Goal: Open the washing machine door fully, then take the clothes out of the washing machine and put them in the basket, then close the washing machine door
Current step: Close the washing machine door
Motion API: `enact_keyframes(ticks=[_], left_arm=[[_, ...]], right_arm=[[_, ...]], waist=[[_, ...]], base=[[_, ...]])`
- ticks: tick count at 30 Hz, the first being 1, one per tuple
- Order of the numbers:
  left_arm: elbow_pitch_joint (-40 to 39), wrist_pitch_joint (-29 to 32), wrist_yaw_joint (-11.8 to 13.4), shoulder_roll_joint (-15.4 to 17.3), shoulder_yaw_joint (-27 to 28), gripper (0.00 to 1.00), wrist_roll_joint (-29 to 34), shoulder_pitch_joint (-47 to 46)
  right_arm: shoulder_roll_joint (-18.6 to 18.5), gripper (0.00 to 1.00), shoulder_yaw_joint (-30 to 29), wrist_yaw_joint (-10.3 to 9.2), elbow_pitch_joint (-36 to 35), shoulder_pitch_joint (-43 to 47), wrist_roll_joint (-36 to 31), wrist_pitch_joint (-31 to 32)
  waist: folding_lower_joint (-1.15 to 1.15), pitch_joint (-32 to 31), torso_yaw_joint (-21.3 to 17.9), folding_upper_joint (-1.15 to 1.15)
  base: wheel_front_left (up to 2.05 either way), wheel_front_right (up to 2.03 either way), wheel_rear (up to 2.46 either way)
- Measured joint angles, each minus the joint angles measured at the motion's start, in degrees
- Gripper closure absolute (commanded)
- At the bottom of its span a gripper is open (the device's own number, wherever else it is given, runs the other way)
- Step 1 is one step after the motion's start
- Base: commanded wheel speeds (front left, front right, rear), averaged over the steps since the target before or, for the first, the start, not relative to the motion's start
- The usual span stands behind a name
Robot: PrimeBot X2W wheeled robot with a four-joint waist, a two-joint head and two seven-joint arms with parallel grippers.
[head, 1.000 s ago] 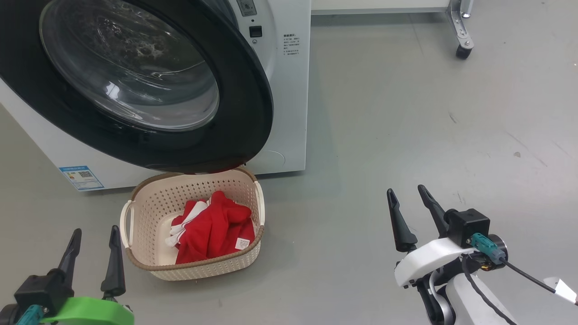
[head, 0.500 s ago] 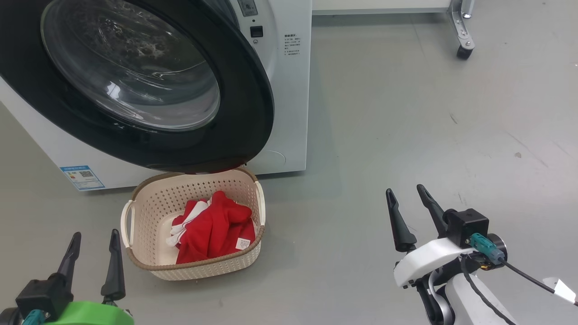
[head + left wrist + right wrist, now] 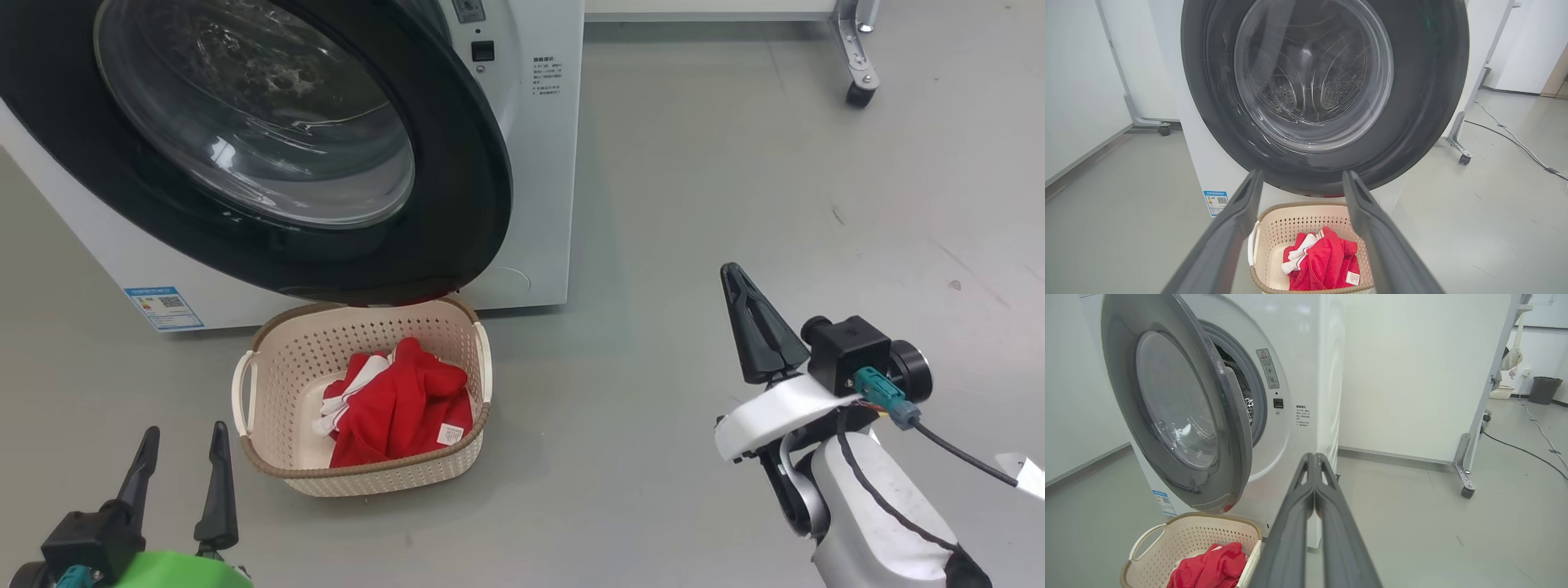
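The washing machine [image 3: 535,163] [image 3: 1306,367] stands at the upper left with its door [image 3: 457,163] [image 3: 1425,94] [image 3: 1233,428] swung open over the basket [image 3: 269,359] [image 3: 1298,216] [image 3: 1200,539]. The red clothes [image 3: 404,404] [image 3: 1327,263] [image 3: 1212,567] lie inside the basket on the floor. My left gripper [image 3: 186,438] [image 3: 1302,179] is open and empty at the lower left, just left of the basket. My right gripper [image 3: 731,273] [image 3: 1312,457] is shut on nothing, raised over bare floor well right of the basket, pointing toward the machine's right front edge.
Grey floor spreads to the right of the machine. A metal frame leg on a castor [image 3: 859,91] [image 3: 1466,492] stands at the far right. A white wall panel [image 3: 1412,375] sits behind. A cable [image 3: 1515,447] runs along the floor, and a dark bin [image 3: 1541,390] stands far back.
My right gripper has closed its fingers and risen, moving forward. The head camera has shifted slightly, so the whole scene sits a little to the right. The left gripper stays open.
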Motion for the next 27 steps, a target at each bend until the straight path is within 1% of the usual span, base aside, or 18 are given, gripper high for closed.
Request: enact_keyframes(ticks=[4,6,12,15,17,20,22,27], left_arm=[[0.02,0.00,-0.31,-0.23,-0.51,0.00,0.18,-0.01],[0.02,0.00,-0.49,-0.32,-0.74,0.00,0.27,-0.03],[-0.08,0.00,-0.90,-1.03,-1.75,0.00,0.45,-0.18],[-0.41,0.00,-0.91,-1.21,-1.87,0.00,0.42,-0.25],[-0.49,0.00,-0.92,-1.30,-2.04,0.00,0.41,-0.52],[-0.62,0.00,-0.93,-1.40,-2.58,0.00,0.40,-1.41],[-0.81,0.00,-0.93,-1.51,-2.99,0.00,0.31,-1.88],[-1.00,0.00,-0.97,-1.67,-4.48,0.00,-0.13,-2.94]], right_arm=[[-0.22,1.00,2.09,1.25,-0.03,-2.28,-1.74,0.01],[-0.23,1.00,2.63,1.31,-0.02,-2.85,-1.99,0.00],[-0.10,1.00,6.01,2.66,0.85,-6.33,-2.94,0.01],[-0.01,1.00,6.34,2.70,1.24,-8.19,-2.97,0.38],[-0.10,1.00,6.54,3.13,1.54,-9.82,-3.00,1.01],[-0.43,1.00,7.93,3.22,2.40,-12.01,-3.81,2.15],[-0.78,1.00,8.73,3.66,3.05,-12.99,-4.17,2.88],[-1.79,1.00,10.26,3.71,4.83,-15.87,-5.02,4.86]], waist=[[0.00,0.49,1.23,0.00],[0.00,0.63,1.60,0.00],[0.00,1.69,4.31,0.00],[0.00,2.41,5.90,0.00],[0.00,3.00,7.00,0.00],[0.00,4.06,8.70,0.00],[0.00,4.87,9.84,0.00],[0.00,7.33,12.67,0.00]], base=[[0.00,0.00,0.00],[0.00,0.00,0.00],[0.00,0.00,0.00],[0.00,0.00,0.00],[0.00,0.00,0.00],[0.00,0.00,0.00],[0.00,0.00,0.00],[0.00,0.00,0.00]])
